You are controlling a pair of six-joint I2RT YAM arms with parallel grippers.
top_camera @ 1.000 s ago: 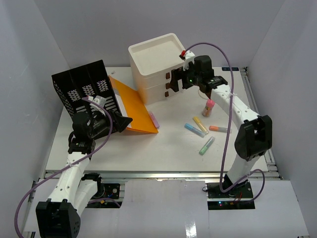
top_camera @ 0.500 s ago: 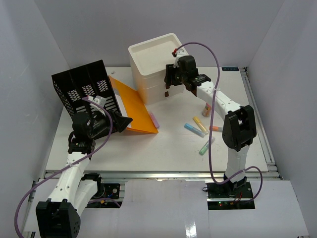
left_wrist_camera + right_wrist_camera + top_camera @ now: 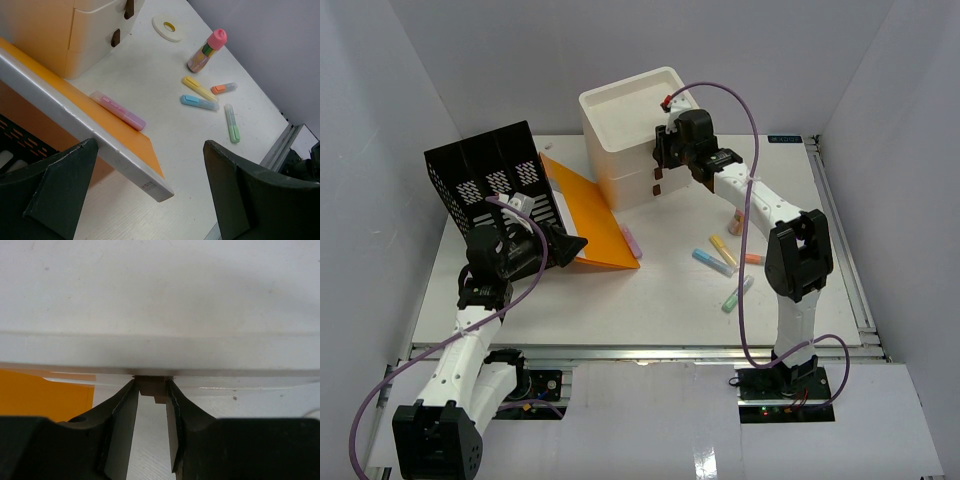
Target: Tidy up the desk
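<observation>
The desk [image 3: 670, 310] is a white tabletop with a metal rail along its front. At its back stands a cream drawer box [image 3: 625, 120]. My right gripper [image 3: 659, 162] is pressed to the box front. In the right wrist view its fingers [image 3: 125, 420] sit tight on both sides of a brown drawer handle [image 3: 152, 385]. My left gripper [image 3: 150, 150] stands wide open over the grey edge of an orange folder [image 3: 100, 115], nothing held. A pink highlighter [image 3: 117, 109] lies on the table beside the folder [image 3: 585, 215].
A black file rack [image 3: 490, 175] stands at the back left beside the folder. Yellow [image 3: 722, 245], blue [image 3: 712, 261] and green [image 3: 735, 295] highlighters lie loose at the middle right. A pink-capped tube [image 3: 206, 50] and a tape roll [image 3: 169, 27] sit near the box.
My right gripper has moved left to the drawer box front and its jaws have narrowed onto the brown handle. The left arm has not moved.
</observation>
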